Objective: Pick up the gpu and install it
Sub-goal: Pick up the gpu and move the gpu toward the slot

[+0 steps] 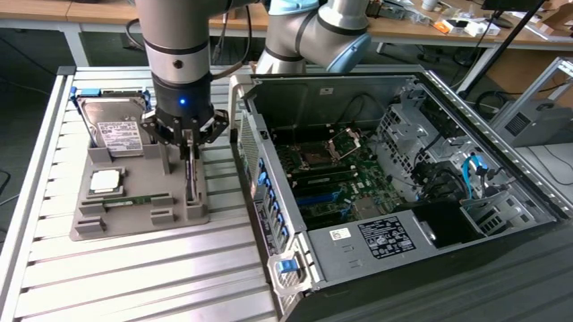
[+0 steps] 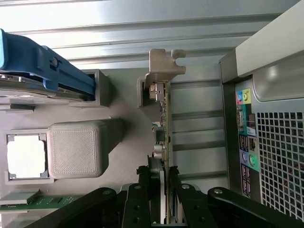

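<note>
Gripper (image 1: 187, 143) pinched onto top edge of the gpu (image 1: 190, 180), which stands on edge directly below it in the grey fixture (image 1: 134, 219). Likely light, stiff, fragile: hold bare board edge, not components.

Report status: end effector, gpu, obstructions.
Status: end effector shut on gpu. Card upright, seated in grey holder. Open computer case alongside, nothing between.

White label on hard drive (image 1: 119, 132), printed label on power supply (image 1: 391, 236), neither legible
</note>
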You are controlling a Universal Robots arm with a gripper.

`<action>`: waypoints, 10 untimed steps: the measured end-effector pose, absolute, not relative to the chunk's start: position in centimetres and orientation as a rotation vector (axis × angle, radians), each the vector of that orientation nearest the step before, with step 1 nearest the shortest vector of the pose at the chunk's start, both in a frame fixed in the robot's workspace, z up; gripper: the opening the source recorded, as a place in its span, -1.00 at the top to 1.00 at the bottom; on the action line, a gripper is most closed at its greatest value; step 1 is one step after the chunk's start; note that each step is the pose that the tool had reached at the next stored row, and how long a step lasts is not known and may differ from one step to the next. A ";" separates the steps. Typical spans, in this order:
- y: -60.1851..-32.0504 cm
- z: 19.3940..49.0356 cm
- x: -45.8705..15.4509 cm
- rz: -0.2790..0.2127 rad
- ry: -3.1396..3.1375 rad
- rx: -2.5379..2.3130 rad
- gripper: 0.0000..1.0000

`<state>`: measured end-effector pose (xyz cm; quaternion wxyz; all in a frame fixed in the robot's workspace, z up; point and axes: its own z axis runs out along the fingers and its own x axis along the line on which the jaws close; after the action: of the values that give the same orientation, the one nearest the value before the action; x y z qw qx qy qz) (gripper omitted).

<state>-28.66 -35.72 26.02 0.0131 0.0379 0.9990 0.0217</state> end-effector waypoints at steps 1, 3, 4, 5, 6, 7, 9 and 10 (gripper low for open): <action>-35.7 26.1 -28.7 0.067 3.113 0.118 0.47; -35.7 26.1 -28.7 0.068 3.112 0.118 0.47; -35.7 26.2 -28.7 0.068 3.113 0.118 0.47; -35.7 26.2 -28.7 0.067 3.113 0.118 0.47; -35.7 26.3 -28.7 0.067 3.113 0.118 0.47; -35.7 26.3 -28.7 0.068 3.112 0.118 0.47; -35.7 26.5 -28.7 0.068 3.113 0.118 0.47; -35.7 26.5 -28.7 0.068 3.112 0.118 0.47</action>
<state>-28.66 -35.72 26.51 0.0131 0.0379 0.9990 0.0217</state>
